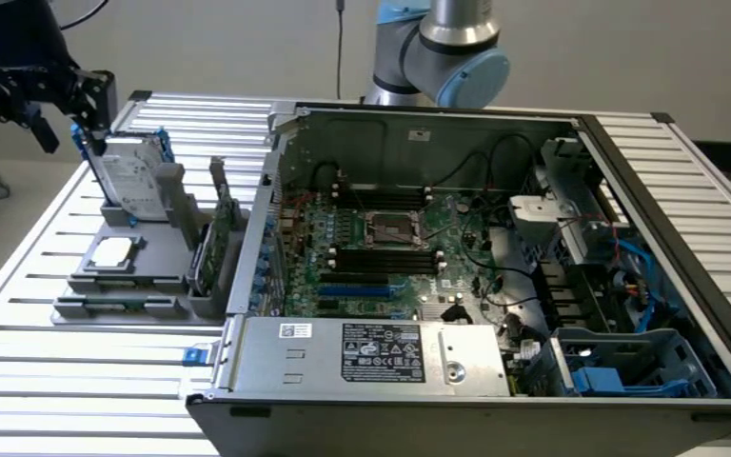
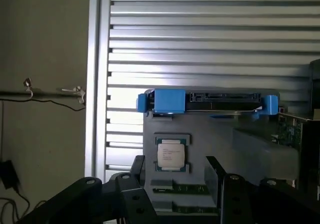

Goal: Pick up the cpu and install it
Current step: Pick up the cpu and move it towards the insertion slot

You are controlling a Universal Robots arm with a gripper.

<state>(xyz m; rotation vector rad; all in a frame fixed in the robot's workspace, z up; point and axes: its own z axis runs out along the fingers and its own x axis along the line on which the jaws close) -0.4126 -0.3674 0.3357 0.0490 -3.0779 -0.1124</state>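
The gripper (image 1: 68, 119) hung above the grey parts holder (image 1: 137, 283) on the table (image 1: 73, 357), its fingers (image 2: 138, 165) spread wide and empty. The cpu (image 1: 111, 252) lay flat in a holder recess near the upright hard drive (image 1: 130, 176), well apart from the motherboard socket (image 1: 388, 228).

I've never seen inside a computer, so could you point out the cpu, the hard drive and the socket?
cpu (image 2: 170, 154), wrist view, middle of its silver top.
hard drive (image 1: 134, 176), exterior view, its labelled silver face.
socket (image 1: 391, 228), exterior view, centre of the metal frame.
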